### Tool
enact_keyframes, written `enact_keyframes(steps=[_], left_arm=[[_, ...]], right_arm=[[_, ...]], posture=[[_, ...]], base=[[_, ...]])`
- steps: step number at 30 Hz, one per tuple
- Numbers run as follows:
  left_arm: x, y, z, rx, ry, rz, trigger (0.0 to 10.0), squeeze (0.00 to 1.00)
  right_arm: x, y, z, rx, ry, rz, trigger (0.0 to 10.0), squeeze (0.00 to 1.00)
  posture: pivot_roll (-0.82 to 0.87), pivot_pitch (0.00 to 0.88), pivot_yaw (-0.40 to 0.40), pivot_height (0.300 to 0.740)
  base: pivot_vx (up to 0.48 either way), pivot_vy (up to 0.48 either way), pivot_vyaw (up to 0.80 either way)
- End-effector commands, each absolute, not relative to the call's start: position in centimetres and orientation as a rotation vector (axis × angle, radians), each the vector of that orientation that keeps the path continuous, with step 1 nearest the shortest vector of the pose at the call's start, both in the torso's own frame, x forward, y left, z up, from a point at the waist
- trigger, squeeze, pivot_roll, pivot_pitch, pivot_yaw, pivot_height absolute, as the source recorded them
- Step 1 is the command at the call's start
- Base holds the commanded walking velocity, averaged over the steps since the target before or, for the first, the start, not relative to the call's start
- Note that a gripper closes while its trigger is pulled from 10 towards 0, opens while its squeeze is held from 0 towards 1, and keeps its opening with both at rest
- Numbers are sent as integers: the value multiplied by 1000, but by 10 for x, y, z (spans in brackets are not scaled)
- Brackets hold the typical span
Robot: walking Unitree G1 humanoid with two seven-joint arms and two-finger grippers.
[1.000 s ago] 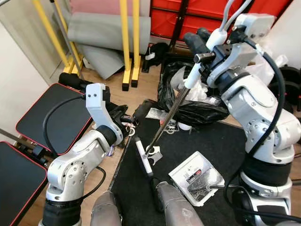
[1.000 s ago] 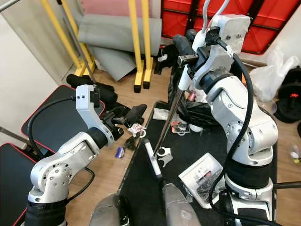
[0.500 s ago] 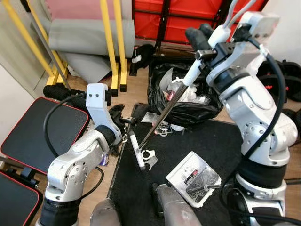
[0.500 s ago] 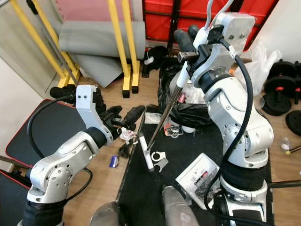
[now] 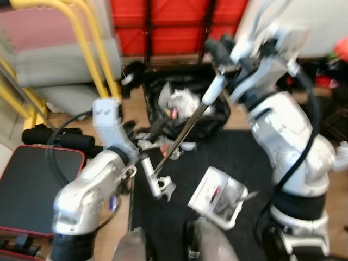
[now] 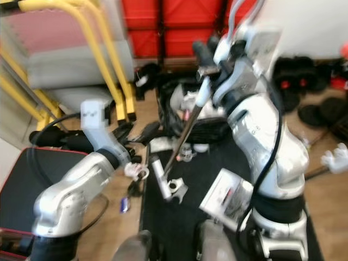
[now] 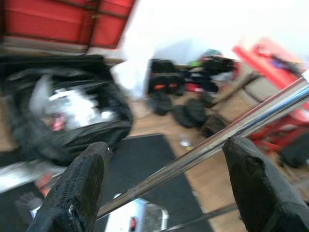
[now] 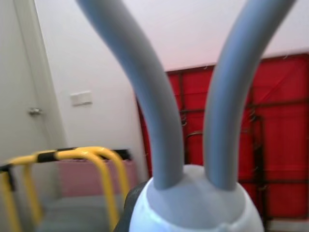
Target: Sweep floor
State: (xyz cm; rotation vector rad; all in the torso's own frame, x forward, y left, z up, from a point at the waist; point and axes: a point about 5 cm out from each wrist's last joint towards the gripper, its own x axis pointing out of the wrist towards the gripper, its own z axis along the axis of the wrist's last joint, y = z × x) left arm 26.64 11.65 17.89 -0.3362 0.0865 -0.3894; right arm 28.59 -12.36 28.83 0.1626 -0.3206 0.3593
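1. The right gripper (image 5: 220, 54) clasps the white top grip of a broom handle (image 5: 185, 128).
2. The left gripper (image 7: 164, 186), fingers (image 7: 77, 188) spread, is short of the chrome shaft, not touching it.
3. The broom head (image 5: 151, 178) rests on the black floor mat (image 5: 239, 157), near its left edge, just beside a white dustpan (image 5: 217, 196).
4. A black rubbish bag (image 5: 185, 109) sits beyond the mat's far edge.

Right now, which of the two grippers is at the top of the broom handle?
The right gripper, raised at the handle's white upper end; the left gripper sits somewhat lower.
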Motion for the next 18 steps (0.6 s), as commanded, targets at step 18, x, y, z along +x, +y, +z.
enact_keyframes(steps=[18], left_arm=[[264,134,182,-333,6,-304,10000,0]], right_arm=[[286,-132,299,191,-482,330,10000,0]], posture=[[20,170,-64,740]], base=[[0,0,-217]])
